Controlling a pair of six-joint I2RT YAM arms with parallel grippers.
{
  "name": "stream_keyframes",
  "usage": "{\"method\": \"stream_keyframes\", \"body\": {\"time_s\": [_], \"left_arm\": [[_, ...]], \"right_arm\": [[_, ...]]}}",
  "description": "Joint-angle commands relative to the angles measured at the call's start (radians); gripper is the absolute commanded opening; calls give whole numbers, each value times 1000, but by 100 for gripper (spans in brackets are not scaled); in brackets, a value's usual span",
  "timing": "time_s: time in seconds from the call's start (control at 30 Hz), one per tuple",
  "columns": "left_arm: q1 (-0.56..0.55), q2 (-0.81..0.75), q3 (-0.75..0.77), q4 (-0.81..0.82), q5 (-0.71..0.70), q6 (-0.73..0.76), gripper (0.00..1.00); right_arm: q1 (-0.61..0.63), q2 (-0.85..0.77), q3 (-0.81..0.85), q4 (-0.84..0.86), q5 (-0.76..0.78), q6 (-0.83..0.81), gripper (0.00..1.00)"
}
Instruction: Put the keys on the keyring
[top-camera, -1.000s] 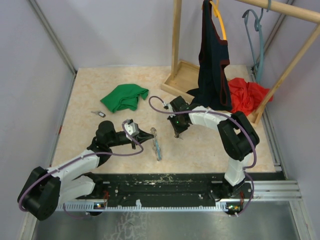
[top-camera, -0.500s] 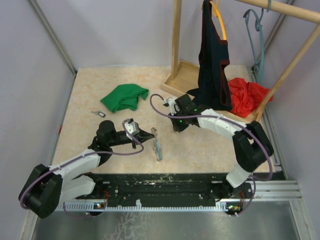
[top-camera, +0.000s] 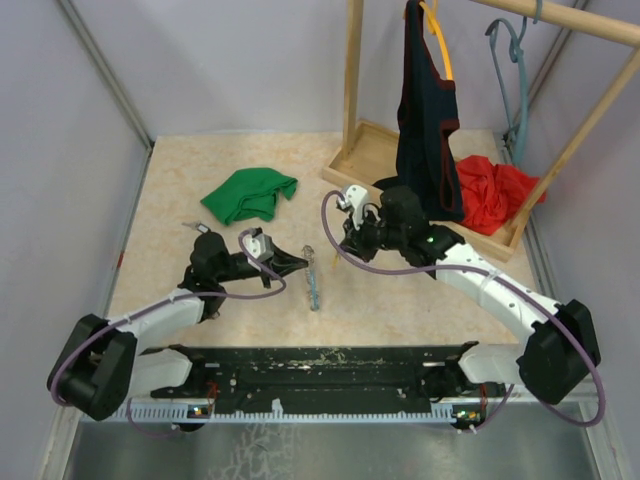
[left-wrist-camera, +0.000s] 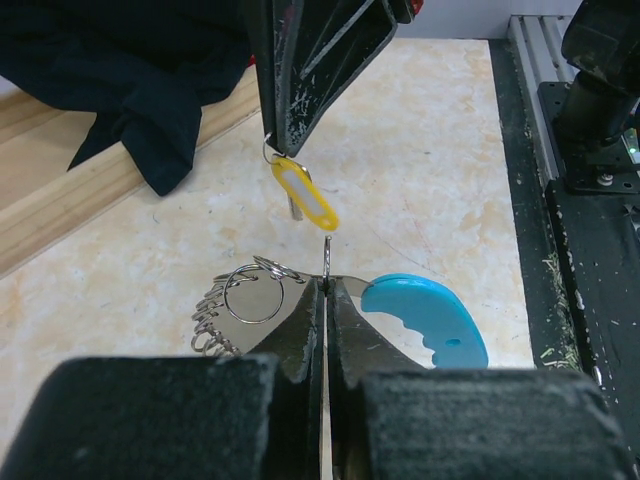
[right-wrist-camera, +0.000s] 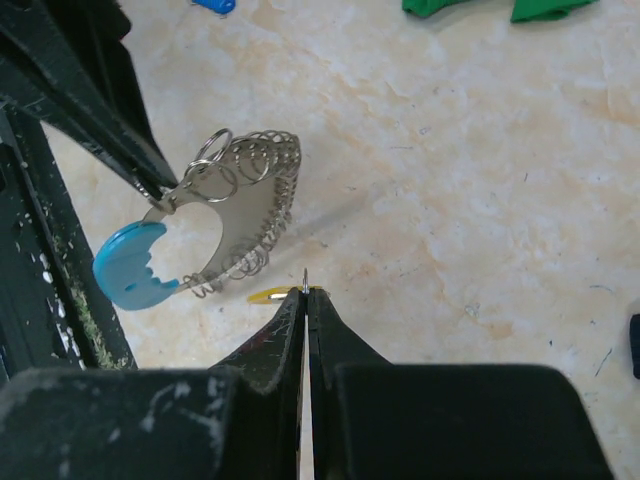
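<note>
Over the middle of the mottled beige table (top-camera: 170, 190), the left gripper (left-wrist-camera: 325, 290) is pinched shut on the keyring (right-wrist-camera: 255, 190), a silvery crescent loop with coiled wire rings and a notched light-blue grip, while the right gripper (left-wrist-camera: 283, 140) just beside it clamps the yellow-tagged key (left-wrist-camera: 305, 197) by its ring.

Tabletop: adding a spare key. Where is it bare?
Bare: the far left corner between the green cloth and the wall; the near strip between the keyring and the right arm. Crowded: mid-table, where left gripper and right gripper meet.
</note>
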Motion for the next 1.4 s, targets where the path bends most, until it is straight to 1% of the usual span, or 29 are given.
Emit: {"method": "stream_keyframes", "body": {"time_s": [0.0, 0.1, 0.17, 0.33, 0.53, 0.67, 1.0, 1.17, 1.37], "left_arm": [[10, 15, 50, 77, 66, -3, 0], [14, 18, 60, 71, 80, -1, 0], [16, 20, 68, 63, 88, 3, 0], [18, 44, 88, 60, 123, 3, 0], [17, 60, 95, 57, 143, 8, 0], [18, 62, 111, 16, 147, 30, 0], [16, 57, 122, -28, 143, 42, 0], [14, 49, 130, -75, 131, 66, 0], [8, 45, 136, -87, 131, 68, 0]], "right_arm": [[-6, -74, -53, 138, -88, -17, 0], [-5, -65, -52, 142, -107, -17, 0], [-5, -54, -29, 110, -142, -50, 0], [-5, -54, -15, 96, -250, -129, 0], [4, -84, -48, 156, -278, -171, 0], [17, -87, -55, 170, -320, -198, 0], [74, -63, -56, 161, -283, -267, 0], [82, -58, -62, 166, -285, -276, 0], [89, -50, -61, 160, -280, -287, 0]]}}
